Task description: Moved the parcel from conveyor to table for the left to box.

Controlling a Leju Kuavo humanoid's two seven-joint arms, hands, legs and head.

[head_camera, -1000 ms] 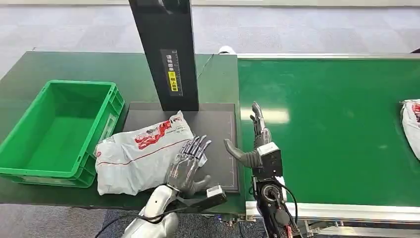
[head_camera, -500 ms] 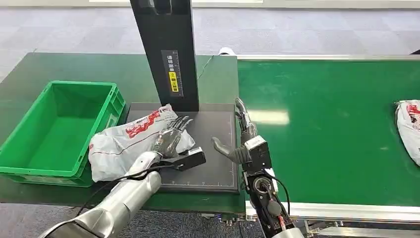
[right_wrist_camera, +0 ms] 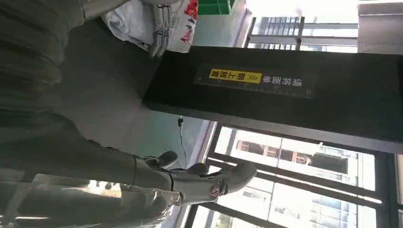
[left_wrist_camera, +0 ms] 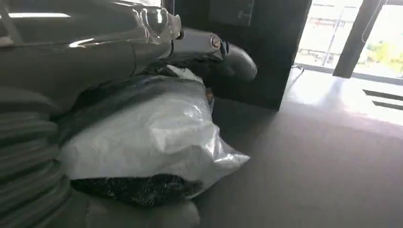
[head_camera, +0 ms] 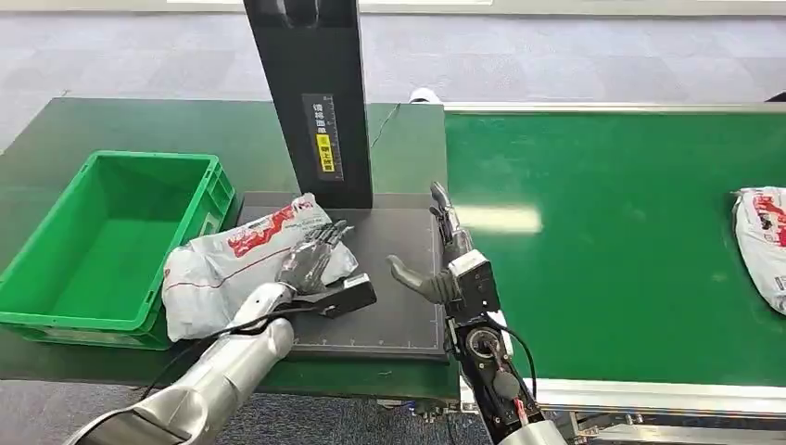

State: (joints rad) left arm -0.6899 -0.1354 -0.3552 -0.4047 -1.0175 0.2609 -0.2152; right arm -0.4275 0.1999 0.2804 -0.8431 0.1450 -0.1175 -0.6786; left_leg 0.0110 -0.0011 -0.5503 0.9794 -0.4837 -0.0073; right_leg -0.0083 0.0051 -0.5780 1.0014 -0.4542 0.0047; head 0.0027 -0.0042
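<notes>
Parcel on the table, left hand closed around its near end.

The white bag lies half on the dark mat, half on the green table, touching the green crate at its far side; the left fingers lie over its top with the thumb under. A black post stands just behind it. The right hand hovers above the mat's edge, fingers straight and spread, holding nothing. A second bag sits well apart on the conveyor.

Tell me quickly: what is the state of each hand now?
Left hand: grips the white parcel.
Right hand: open, holds nothing.
</notes>
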